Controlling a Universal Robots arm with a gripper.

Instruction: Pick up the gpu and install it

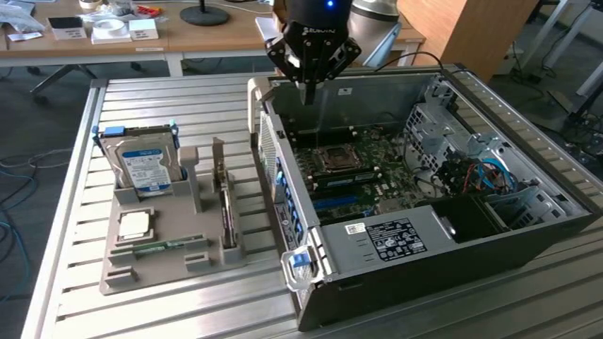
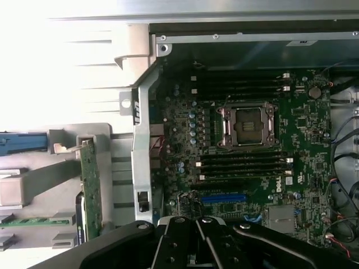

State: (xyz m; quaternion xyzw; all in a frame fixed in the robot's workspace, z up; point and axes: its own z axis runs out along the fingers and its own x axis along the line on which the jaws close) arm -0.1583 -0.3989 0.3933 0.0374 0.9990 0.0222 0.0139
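Note:
The gpu (image 1: 226, 215) stands on its edge in a slot of the grey holder tray (image 1: 155, 272), at the exterior view's left of the open computer case (image 1: 424, 212). In the wrist view the gpu (image 2: 90, 188) shows as a thin green board seen edge-on. My gripper (image 1: 306, 93) hangs above the case's far end, over the motherboard (image 1: 354, 169), well apart from the gpu. Its fingers are shut with nothing between them. The wrist view has the gripper (image 2: 196, 225) over the motherboard (image 2: 247, 151) near a blue slot (image 2: 223, 198).
The tray also holds a silver hard drive (image 1: 146, 166) with a blue-white label, a processor chip (image 1: 134, 224) and a green memory stick (image 1: 160, 247). Everything rests on a slatted metal table (image 1: 160, 99). Wooden desks with clutter (image 1: 113, 28) stand behind.

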